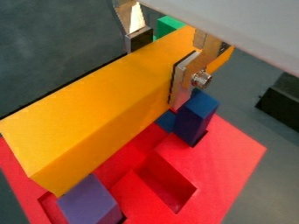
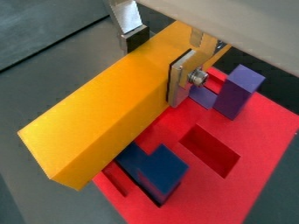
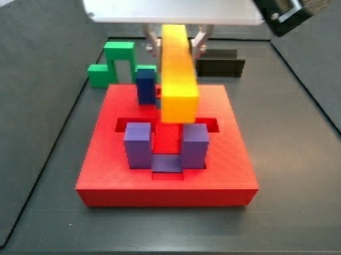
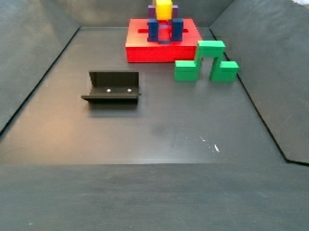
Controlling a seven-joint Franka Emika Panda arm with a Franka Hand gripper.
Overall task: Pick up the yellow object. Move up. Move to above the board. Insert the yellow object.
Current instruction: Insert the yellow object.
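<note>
My gripper (image 1: 162, 61) is shut on the yellow object (image 1: 100, 118), a long yellow-orange bar, with one silver finger (image 1: 184, 80) on each long side. Both wrist views show this grip (image 2: 158, 59). In a side view the bar (image 3: 177, 75) is held flat in the gripper (image 3: 180, 38) over the middle of the red board (image 3: 167, 181). Its near end is above the board's recesses, between the blue block (image 3: 144, 85) and two purple blocks (image 3: 138, 147). An open slot (image 2: 211, 149) shows under the bar. The bar does not touch the board.
A green arch-shaped block (image 4: 201, 65) stands beside the board (image 4: 143, 52), and it also shows behind the board in a side view (image 3: 118, 62). A dark black block (image 3: 221, 66) lies behind the board. The fixture (image 4: 112, 87) stands on the grey floor.
</note>
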